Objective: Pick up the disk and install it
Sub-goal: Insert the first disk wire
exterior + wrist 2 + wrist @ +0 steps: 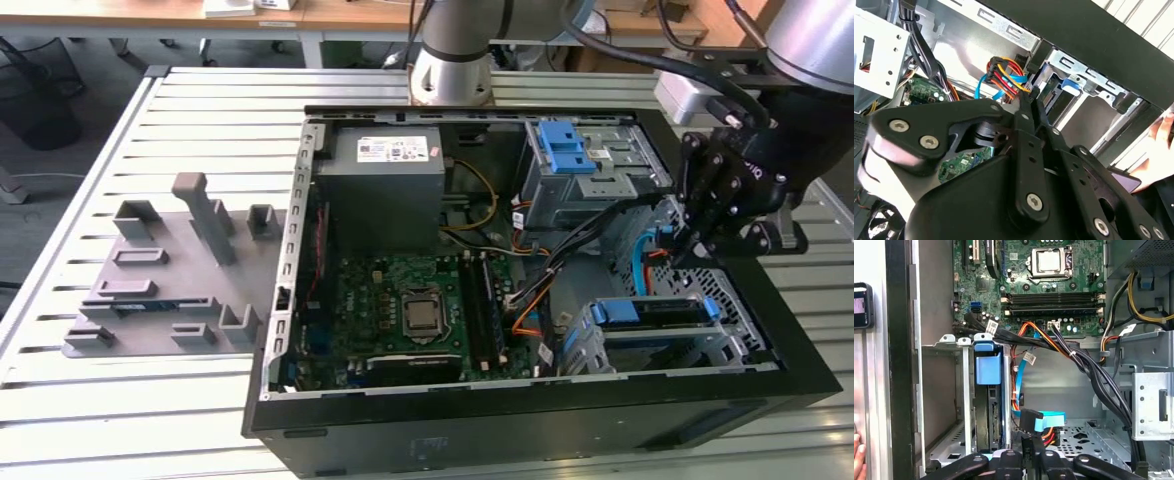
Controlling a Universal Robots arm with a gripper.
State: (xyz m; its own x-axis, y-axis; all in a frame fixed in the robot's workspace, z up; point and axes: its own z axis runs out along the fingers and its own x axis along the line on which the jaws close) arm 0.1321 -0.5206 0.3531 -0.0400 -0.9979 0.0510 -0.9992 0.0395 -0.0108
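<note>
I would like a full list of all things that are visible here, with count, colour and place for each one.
computer case: one, black, open, lying on the slatted metal table.
motherboard: one, green, on the case floor.
power supply box: one, grey with a white sticker, at the far end of the case.
disk: one, with blue carrier, sitting in the drive cage at the exterior view's right; seen edge-on in the first wrist view.
blue bracket: one, on the far drive cage.
cables: a bundle, black, orange, red and blue, crossing the case.
fixture tray: one, grey, on the table at the exterior view's left.
gripper: one, black, above the case's right side, near the drive cage.
</note>
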